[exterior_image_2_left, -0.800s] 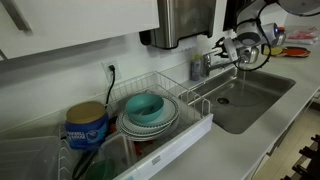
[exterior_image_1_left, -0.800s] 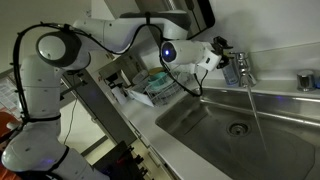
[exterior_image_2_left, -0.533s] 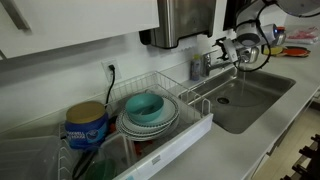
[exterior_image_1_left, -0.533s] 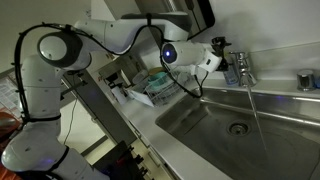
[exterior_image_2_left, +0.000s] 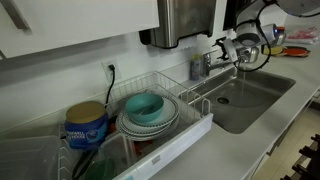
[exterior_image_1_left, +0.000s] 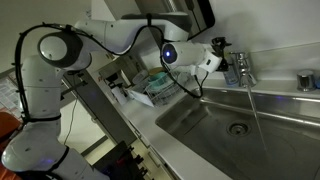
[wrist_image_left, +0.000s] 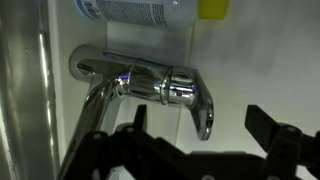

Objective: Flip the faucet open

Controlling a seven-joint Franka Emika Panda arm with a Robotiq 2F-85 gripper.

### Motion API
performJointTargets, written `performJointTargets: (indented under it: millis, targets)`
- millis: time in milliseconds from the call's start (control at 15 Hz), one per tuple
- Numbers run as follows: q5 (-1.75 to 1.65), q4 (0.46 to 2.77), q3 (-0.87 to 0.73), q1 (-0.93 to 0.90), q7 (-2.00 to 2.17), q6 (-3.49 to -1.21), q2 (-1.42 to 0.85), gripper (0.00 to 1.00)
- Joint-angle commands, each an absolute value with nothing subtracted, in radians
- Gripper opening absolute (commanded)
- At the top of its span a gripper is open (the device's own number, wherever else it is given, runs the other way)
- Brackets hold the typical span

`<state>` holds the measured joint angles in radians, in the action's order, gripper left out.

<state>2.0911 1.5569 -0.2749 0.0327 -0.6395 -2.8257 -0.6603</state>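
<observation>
Claw [exterior_image_1_left: 221, 50] agape by faucet [exterior_image_1_left: 241, 68], steel sink [exterior_image_1_left: 197, 117], pale counter [exterior_image_1_left: 150, 120]

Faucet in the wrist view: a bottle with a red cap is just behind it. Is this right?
Not quite. The wrist view shows that the cap is yellow, not red. The bottle is indeed just behind the faucet.

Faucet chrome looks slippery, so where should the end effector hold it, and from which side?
Hold the lever handle near its free tip, which juts clear of the faucet body. Come from the front, where the open end effector faces it; wall and bottle stand behind.
</observation>
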Motion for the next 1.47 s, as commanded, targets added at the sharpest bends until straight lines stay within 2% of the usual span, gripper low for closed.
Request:
performJointTargets:
  millis: [0, 133, 600, 1400]
  targets:
    - [2.052, 1.558, -0.273, 0.03, -0.632, -2.83, -0.657, 1.0]
    - [1.924, 1.566, -0.264, 0.012, -0.541, -2.867, -0.614, 1.0]
    - [1.908, 1.618, -0.262, -0.012, -0.535, -2.89, -0.551, 1.0]
    - [1.686, 1.846, -0.289, 0.024, -0.493, -2.799, -0.341, 1.0]
